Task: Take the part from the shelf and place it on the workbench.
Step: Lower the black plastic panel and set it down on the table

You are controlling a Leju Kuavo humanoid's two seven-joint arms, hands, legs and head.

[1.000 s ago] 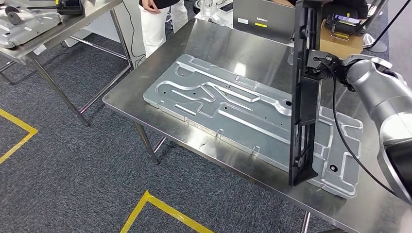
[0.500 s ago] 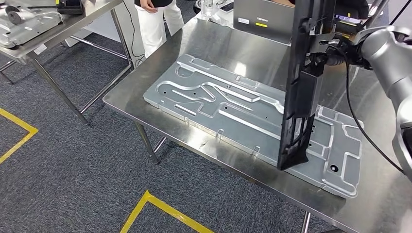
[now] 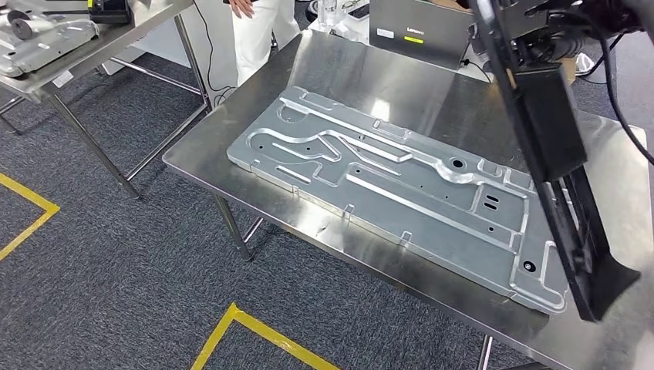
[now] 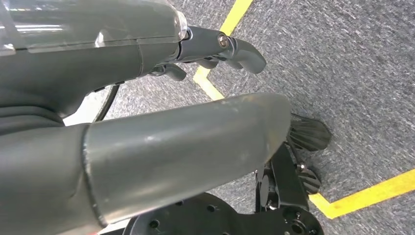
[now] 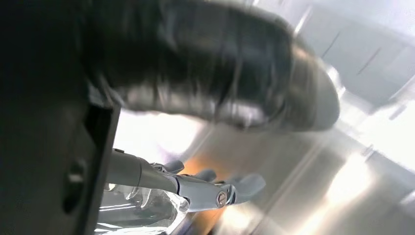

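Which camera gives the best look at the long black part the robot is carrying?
The head view: the black part shows nearly full length, tilted above the workbench. The right wrist view catches a blurred dark slab of it beside the right hand. The left wrist view faces the floor.

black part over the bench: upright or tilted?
Tilted. The black part leans, top toward the bench's far side, lower end near its front right edge.
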